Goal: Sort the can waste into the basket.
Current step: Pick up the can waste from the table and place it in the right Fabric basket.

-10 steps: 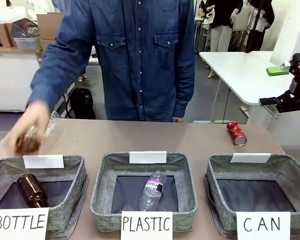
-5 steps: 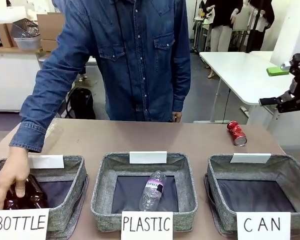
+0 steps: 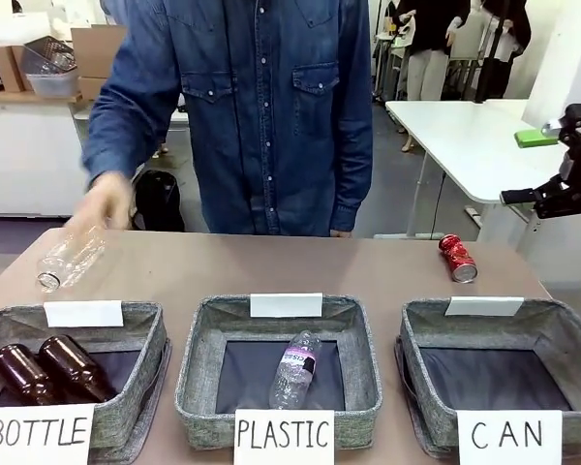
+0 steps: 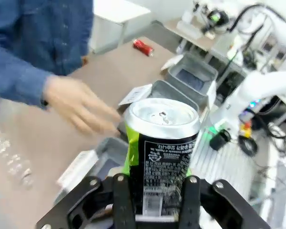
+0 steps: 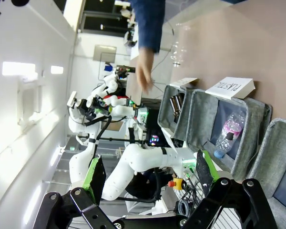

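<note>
In the left wrist view my left gripper (image 4: 155,188) is shut on the dark can (image 4: 161,143), which has a silver top and stands upright between the fingers. The red dented can (image 3: 457,258) lies on the table behind the grey CAN basket (image 3: 421,334), and shows far off as the red can (image 4: 143,46) beyond the CAN basket (image 4: 200,70). My right gripper (image 3: 547,174) hangs high at the right edge, well above and to the right of the red can. It is open, and its green pads (image 5: 96,174) stand wide apart with nothing between them.
The BOTTLE basket (image 3: 136,325) holds two brown bottles (image 3: 48,371). The PLASTIC basket (image 3: 363,358) holds a clear bottle (image 3: 295,368). A person in a denim shirt stands across the table, one hand (image 3: 107,201) over a clear plastic bottle (image 3: 71,260) at the back left.
The person's hand put a second brown bottle into the BOTTLE basket, then rose to the clear bottle at the back left. My left gripper has moved a little; the right one has not.
</note>
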Available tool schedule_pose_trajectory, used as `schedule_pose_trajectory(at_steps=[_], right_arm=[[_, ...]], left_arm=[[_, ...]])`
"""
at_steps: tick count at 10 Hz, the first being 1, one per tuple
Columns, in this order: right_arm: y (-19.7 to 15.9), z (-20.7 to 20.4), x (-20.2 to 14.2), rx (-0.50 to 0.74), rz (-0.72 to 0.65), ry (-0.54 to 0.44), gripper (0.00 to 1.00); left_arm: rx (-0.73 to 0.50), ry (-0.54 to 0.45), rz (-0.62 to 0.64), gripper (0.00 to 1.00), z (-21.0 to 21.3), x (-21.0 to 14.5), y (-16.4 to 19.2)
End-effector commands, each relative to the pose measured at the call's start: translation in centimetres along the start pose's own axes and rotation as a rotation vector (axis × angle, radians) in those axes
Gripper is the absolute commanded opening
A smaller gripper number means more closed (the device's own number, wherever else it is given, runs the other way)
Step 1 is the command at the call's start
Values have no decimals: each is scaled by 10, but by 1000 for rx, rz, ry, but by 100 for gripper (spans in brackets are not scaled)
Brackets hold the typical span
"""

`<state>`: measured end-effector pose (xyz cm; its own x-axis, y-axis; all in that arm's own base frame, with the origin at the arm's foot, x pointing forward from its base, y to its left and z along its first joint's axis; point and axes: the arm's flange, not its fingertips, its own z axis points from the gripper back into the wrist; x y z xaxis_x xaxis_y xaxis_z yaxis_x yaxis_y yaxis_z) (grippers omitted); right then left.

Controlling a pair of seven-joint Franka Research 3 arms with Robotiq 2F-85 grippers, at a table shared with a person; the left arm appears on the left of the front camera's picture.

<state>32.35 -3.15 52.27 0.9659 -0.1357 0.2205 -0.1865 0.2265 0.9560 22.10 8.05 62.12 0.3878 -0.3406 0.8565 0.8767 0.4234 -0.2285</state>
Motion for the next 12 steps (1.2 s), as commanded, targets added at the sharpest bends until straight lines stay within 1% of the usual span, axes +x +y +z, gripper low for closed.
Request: schedule_pose_trajectory(at_steps=[1, 2, 3, 4, 5, 6, 7, 8, 9, 10, 11, 12], right_arm=[[1, -2, 2, 29, 27, -12, 100], [0, 0, 0, 0, 0, 0, 100], [16, 33, -16, -84, 56, -55, 100], [26, 70, -36, -98, 72, -75, 100], [27, 109, -58, -104, 34, -89, 100], [17, 153, -84, -126, -9, -175, 100], [1, 183, -107, -108, -43, -237, 100], [-19, 200, -128, -72, -77, -308, 100], [13, 154, -96, -129, 7, -192, 100], [13, 154, -96, -129, 7, -192, 100], [13, 154, -96, -129, 7, -192, 100], [13, 154, -96, -129, 7, -192, 100]], left_arm=[[-30, 47, -119, 39, -60, 28, -29], [-60, 84, -205, 39, -107, 46, -51], [-74, 127, -281, 39, -150, 61, -70], [-106, 178, -343, 39, -197, 76, -86], [-202, 252, -399, 39, -244, 91, -104], [-222, 284, -448, 39, -300, 106, -127], [-261, 315, -480, 39, -355, 119, -145], [-288, 302, -541, 39, -414, 133, -156], [-385, 340, -566, 39, -468, 140, -165], [-447, 362, -669, 39, -512, 142, -178], [-515, 386, -721, 39, -549, 143, -197], [-524, 349, -759, 39, -576, 142, -211]])
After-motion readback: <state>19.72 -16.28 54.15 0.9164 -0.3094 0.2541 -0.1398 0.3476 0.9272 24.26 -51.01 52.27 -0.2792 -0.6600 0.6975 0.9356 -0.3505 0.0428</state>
